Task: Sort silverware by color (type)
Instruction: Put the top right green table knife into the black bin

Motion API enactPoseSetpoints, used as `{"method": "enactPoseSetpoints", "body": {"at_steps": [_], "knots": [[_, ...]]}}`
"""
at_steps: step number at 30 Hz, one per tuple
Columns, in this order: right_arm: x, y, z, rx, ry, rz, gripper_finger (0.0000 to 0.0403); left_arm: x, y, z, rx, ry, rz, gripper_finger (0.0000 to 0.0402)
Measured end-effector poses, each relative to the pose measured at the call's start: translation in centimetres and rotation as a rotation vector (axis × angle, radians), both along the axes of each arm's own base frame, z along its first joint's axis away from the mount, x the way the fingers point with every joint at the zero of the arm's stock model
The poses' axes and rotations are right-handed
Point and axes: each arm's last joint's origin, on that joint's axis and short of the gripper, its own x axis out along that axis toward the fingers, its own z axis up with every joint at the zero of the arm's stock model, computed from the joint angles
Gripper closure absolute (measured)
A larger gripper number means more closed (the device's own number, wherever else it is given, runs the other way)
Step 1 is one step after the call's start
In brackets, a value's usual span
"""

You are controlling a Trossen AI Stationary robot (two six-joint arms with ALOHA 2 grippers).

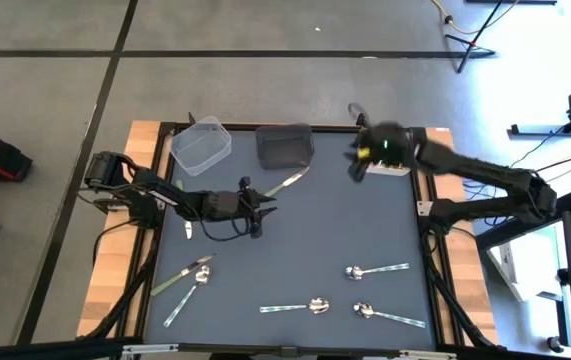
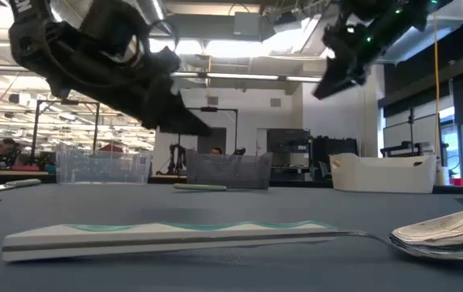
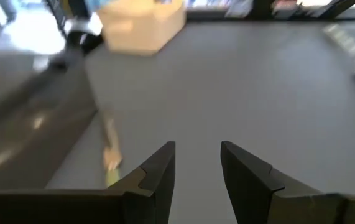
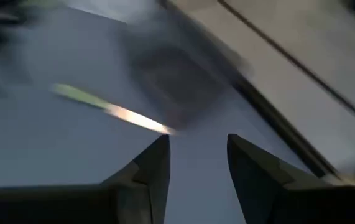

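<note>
Nearest the low lens, a silver spoon (image 2: 215, 234) is lying flat; the left gripper (image 1: 258, 214), fingers spread and empty, is hovering mid-table, risking missing the green-handled utensil (image 1: 285, 183) at its one o'clock; right gripper (image 1: 357, 160) spread, empty.

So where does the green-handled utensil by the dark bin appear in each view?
High view: the green-handled utensil lies at the lower right corner of the dark bin.
Low view: far back, left of centre, in front of that bin.
Right wrist view: a blurred streak beside the bin.
Left wrist view: too blurred to tell.
Shared landmark: the dark bin.
</note>
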Motion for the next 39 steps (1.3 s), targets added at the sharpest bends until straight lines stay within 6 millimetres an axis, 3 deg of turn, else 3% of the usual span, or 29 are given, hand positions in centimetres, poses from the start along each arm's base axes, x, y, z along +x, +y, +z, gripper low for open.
{"method": "enactPoseSetpoints", "body": {"at_steps": [5,10,19,25,31,39], "knots": [[1.9,4.4,-3.3,-0.136,-0.192,0.249,0.0258,0.7,1.4,-0.3,-0.081,0.174,0.108,0.0278],[2.2,6.6,-5.6,-0.276,-0.302,0.388,0.0258,1.2,3.6,0.3,-0.155,0.229,0.190,0.0278],[2.3,6.8,-5.9,-0.325,-0.321,0.413,0.0259,1.3,6.6,-1.7,-0.228,0.276,0.233,0.0278],[2.3,6.9,-5.9,-0.320,-0.319,0.415,0.0259,1.8,7.3,-4.0,-0.277,0.287,0.202,0.0278],[2.3,6.9,-6.0,-0.315,-0.316,0.414,0.0259,2.1,7.4,-4.9,-0.305,0.284,0.183,0.0279],[2.3,6.8,-6.1,-0.299,-0.305,0.407,0.0259,2.0,7.5,-5.0,-0.286,0.299,0.176,0.0346]]}}
